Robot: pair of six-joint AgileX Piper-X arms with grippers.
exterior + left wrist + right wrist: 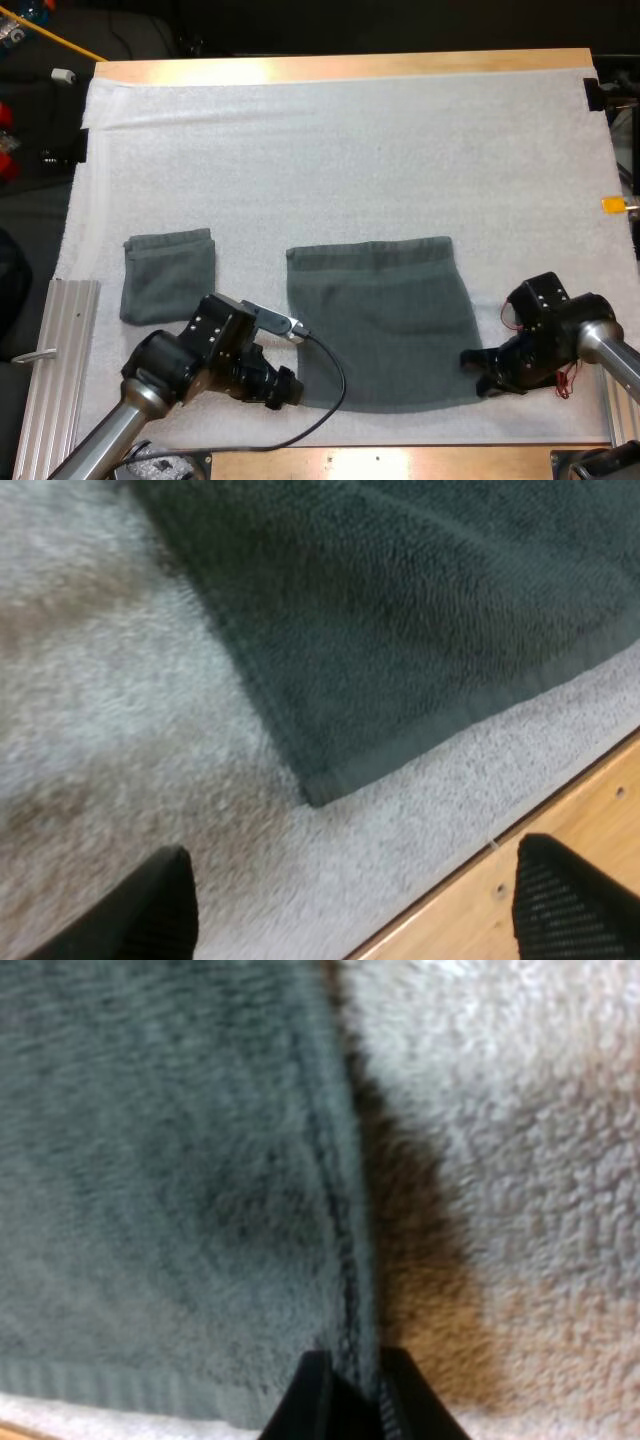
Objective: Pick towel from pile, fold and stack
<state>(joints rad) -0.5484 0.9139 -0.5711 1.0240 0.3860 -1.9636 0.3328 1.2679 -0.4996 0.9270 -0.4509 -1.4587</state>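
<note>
1. Toward the mat's (350, 150) near edge the spread towel (380, 320) lies flat. One folded towel (168, 277) sits near the left edge, so I judge one done.
2. The right gripper (355, 1385) pinches the spread towel's right hem. The left gripper (352, 848) gapes wide, empty, just short of the near-left corner.
3. Folding and stacking remain.
4. Whether the spread towel is single or already halved is unclear.
</note>
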